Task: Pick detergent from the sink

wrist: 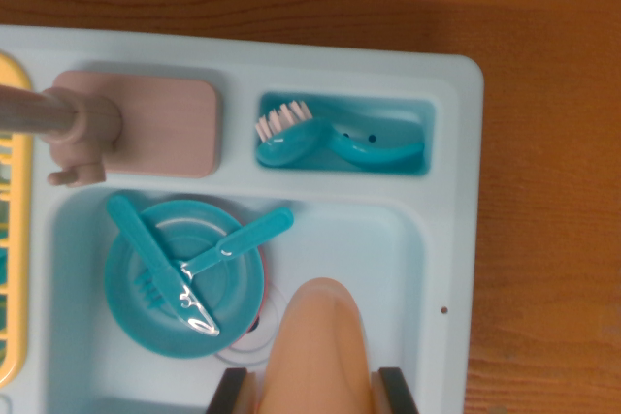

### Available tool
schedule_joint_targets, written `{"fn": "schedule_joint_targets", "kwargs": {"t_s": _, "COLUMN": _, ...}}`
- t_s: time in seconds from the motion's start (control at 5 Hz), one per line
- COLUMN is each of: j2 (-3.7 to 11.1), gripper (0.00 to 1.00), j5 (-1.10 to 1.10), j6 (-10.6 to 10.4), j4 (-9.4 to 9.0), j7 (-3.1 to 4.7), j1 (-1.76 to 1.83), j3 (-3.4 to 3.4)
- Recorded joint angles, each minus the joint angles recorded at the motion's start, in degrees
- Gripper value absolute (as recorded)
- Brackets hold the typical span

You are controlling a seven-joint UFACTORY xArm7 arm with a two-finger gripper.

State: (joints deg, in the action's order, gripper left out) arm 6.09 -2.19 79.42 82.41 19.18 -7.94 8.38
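A peach-orange detergent bottle (pixel 320 346) fills the bottom middle of the wrist view, its rounded top pointing up the picture, over the pale blue sink (pixel 427 269). My gripper (pixel 313 393) sits at the bottom edge. Its two dark fingertips (pixel 227 391) press against the bottle's two sides, so it is shut on the bottle. The lower part of the bottle is cut off by the frame.
In the basin lies a teal plate (pixel 160 312) on a pink one, with a teal fork (pixel 136 239) and knife (pixel 243 239) crossed on it. A teal brush (pixel 340 138) lies in the upper compartment. A grey-brown faucet (pixel 87 128) and a yellow rack (pixel 12 230) stand at the left. A wooden table (pixel 543 191) surrounds the sink.
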Motion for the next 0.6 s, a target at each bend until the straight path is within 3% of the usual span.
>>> {"fn": "schedule_joint_targets", "kwargs": {"t_s": 0.6, "j2": -0.28, "gripper": 1.0, "j5": 0.06, "j6": 0.9, "j4": 0.58, "j7": -0.06, "j1": 0.01, "j3": 0.01}}
